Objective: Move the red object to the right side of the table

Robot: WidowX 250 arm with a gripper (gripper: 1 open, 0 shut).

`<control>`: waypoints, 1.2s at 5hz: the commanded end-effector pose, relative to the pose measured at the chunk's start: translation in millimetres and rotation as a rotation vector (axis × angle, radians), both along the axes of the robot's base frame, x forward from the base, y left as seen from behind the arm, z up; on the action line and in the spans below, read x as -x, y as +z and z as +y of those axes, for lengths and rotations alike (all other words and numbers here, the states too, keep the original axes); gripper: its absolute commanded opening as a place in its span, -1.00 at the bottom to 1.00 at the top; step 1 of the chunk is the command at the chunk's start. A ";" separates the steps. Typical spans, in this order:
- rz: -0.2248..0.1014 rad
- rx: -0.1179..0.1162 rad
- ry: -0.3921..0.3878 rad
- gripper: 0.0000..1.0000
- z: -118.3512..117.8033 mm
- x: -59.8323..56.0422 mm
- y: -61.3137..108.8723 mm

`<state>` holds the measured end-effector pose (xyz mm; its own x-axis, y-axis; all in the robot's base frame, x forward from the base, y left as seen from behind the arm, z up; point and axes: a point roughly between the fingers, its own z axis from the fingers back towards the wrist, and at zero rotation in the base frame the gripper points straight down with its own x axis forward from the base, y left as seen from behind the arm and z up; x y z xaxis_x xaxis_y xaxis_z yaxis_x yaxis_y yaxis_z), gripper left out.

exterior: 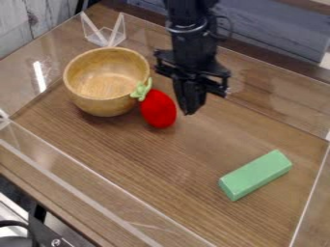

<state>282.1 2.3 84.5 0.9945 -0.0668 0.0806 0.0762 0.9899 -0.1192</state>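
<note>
The clenched claw point(194, 79) hangs above the counter point(175, 174). The red strawberry toy point(157, 110) lies just beside the wooden bowl point(106, 104), its green top toward the rim.

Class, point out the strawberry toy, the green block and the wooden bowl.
strawberry toy point(158, 110): camera view, on its red body
green block point(257, 175): camera view, middle of its top face
wooden bowl point(106, 74): camera view, on its inside

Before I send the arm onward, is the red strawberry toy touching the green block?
Apart: the camera view shows bare tabletop between the red toy and the green block.
</note>
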 end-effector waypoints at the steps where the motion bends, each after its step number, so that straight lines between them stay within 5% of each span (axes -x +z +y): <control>1: -0.035 -0.010 0.078 -1.00 -0.4 2.1 8.4; 3: -0.033 -0.015 0.125 -1.00 -26.8 -7.1 0.4; 5: -0.034 -0.013 0.022 -1.00 -58.4 -12.2 -35.1; 6: -0.040 -0.014 0.004 -1.00 -53.3 -16.7 -45.6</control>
<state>294.3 -52.3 30.1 0.9944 -0.0596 0.0872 0.0684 0.9924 -0.1024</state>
